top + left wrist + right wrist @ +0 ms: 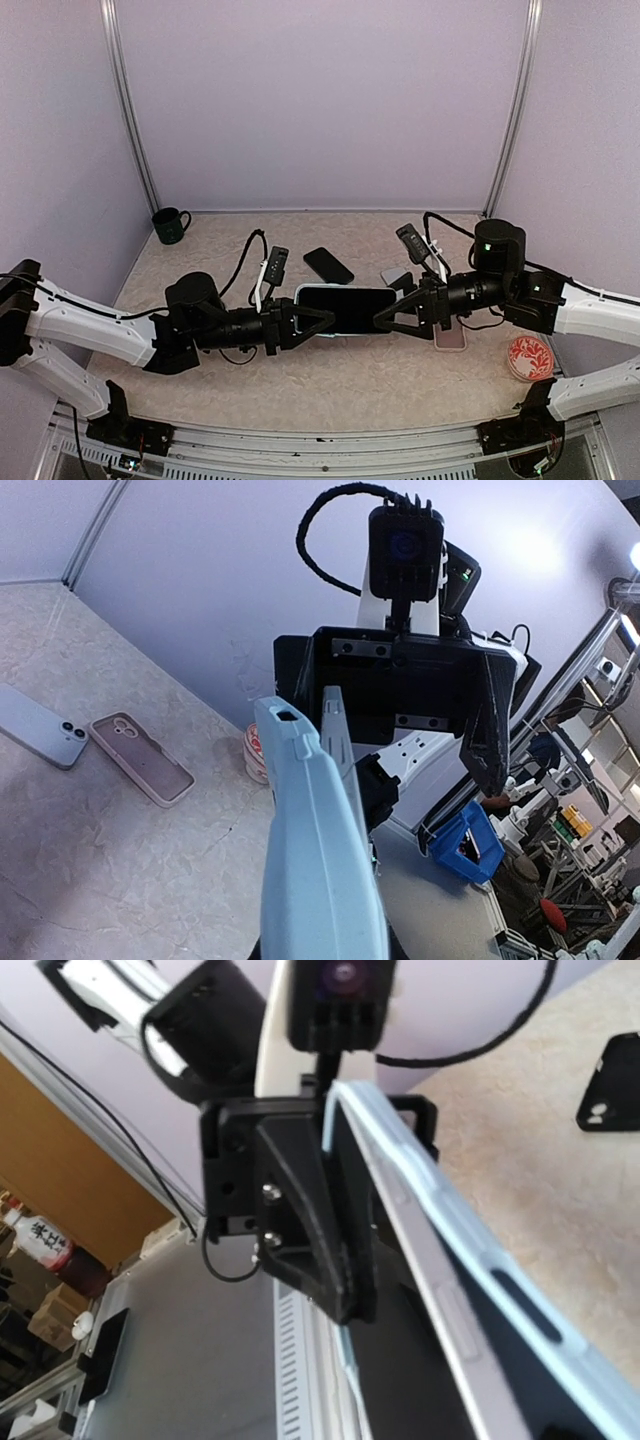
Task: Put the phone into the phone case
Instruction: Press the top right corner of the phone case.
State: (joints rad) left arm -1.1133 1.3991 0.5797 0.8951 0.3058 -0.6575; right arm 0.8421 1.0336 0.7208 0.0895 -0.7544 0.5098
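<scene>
Above the table's middle hangs the phone (pixel 345 306), dark screen up, lying in a light-blue phone case (pixel 299 294). My left gripper (pixel 318 322) is shut on the left end of the case. My right gripper (pixel 390 318) stands open, its fingers spread around the right end. In the left wrist view the case (pixel 320 860) runs edge-on, with the phone's grey edge (pixel 337 742) beside it and a right finger (pixel 487 730) beyond. In the right wrist view the phone's edge (pixel 440 1290) and the case rim (pixel 520 1290) sit slightly apart. Whether the phone is fully seated I cannot tell.
A pink case (pixel 449 338), a grey phone (pixel 397 277), a black case (pixel 328 265) and a red-patterned dish (pixel 529 357) lie on the table. A green mug (pixel 170 225) stands at the back left. Two black devices (pixel 275 265) (pixel 412 243) with cables are mounted on the arms.
</scene>
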